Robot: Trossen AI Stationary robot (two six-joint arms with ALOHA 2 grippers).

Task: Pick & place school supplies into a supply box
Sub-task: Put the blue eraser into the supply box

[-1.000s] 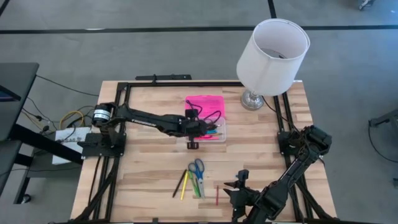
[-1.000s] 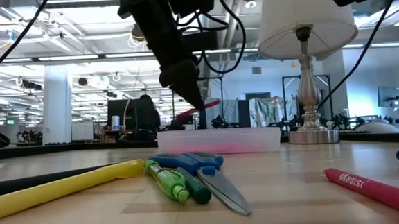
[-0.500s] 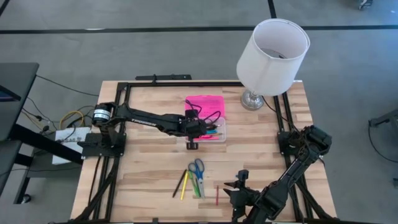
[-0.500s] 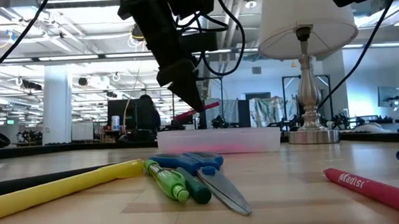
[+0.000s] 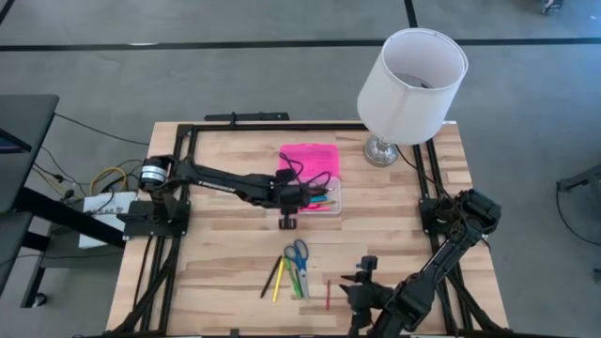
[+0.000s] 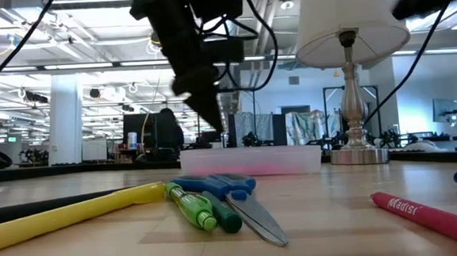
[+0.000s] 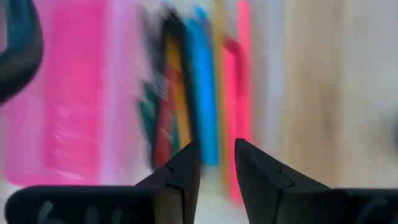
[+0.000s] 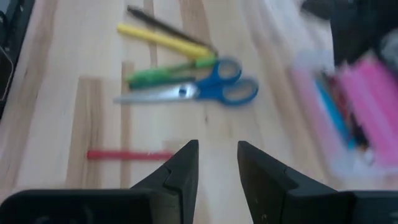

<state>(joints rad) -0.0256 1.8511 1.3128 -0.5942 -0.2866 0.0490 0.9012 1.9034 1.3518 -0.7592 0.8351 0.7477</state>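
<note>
Two arms on the table (image 5: pixel 225 253) from above, right?

— Yep. Left gripper (image 5: pixel 302 195) sits over the supply box (image 5: pixel 314 177), pink lid toward the lamp (image 5: pixel 410 75), a few pens (image 5: pixel 322 199) already in the clear half. Right gripper (image 5: pixel 361 279) waits near the front edge, next to a red pen (image 5: pixel 328 294). Scissors (image 5: pixel 297 253), a yellow pen (image 5: pixel 279 280), a green one (image 5: pixel 300 280) and a black one (image 5: pixel 269 278) lie loose between the box and that edge.

And from table height?

— Scissors (image 6: pixel 229 198) and the green pens (image 6: pixel 202 208) up front, yellow one (image 6: pixel 67 216) beside them, red one (image 6: pixel 437 218) off to the side. Box (image 6: pixel 250 160) farther back, left arm's fingers (image 6: pixel 203 106) hanging just above it, nothing in them.

Left wrist camera?

— Blurry, but its fingers (image 7: pixel 252 168) are spread a bit, pinching nothing. Blue pen (image 7: pixel 202 93) and pink pen (image 7: pixel 239 106) lie in the box below.

Right wrist?

— Fingers (image 8: pixel 258 168) parted, empty. Scissors (image 8: pixel 199 90), yellow pen (image 8: pixel 161 38) and red pen (image 8: pixel 127 154) ahead on the wood, box (image 8: pixel 348 112) off to one side.
</note>
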